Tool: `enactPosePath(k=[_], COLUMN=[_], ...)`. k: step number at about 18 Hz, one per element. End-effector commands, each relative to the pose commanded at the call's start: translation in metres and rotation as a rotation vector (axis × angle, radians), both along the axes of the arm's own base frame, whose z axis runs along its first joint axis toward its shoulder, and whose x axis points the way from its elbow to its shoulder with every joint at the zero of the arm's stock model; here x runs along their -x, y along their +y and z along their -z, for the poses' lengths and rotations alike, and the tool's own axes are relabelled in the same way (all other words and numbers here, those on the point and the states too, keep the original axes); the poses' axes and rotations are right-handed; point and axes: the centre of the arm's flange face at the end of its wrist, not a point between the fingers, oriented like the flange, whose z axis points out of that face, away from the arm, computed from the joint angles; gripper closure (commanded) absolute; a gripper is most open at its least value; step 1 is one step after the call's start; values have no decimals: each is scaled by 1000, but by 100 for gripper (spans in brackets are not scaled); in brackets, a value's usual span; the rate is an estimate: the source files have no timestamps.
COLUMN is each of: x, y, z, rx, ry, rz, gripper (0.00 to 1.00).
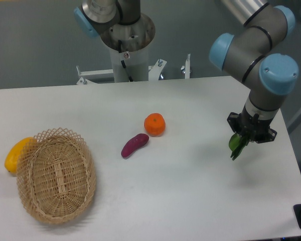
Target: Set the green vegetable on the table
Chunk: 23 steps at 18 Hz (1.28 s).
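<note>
The green vegetable (236,145) hangs from my gripper (243,138) at the right side of the white table (190,191). Only its dark green leaf end shows below the fingers. The gripper is shut on it and holds it well above the tabletop, with its shadow just under it. The stem end is hidden in the gripper.
A purple sweet potato (134,144) and an orange (154,124) lie near the table's middle. A wicker basket (55,174) stands at the front left with a yellow pepper (16,153) beside it. The table's right edge is near the gripper. A second robot base (125,45) stands behind.
</note>
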Motion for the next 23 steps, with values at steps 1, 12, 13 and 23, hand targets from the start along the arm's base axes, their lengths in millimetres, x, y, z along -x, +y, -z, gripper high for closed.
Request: enactPosePath(k=[1, 12, 13, 23], x=[-1, -60, -68, -187], y=[1, 45, 51, 128], z=[1, 12, 12, 62], rx=[2, 5, 0, -49], ry=[-1, -33, -31, 30], rz=[0, 45, 38, 88], gripper=[76, 77, 77, 64])
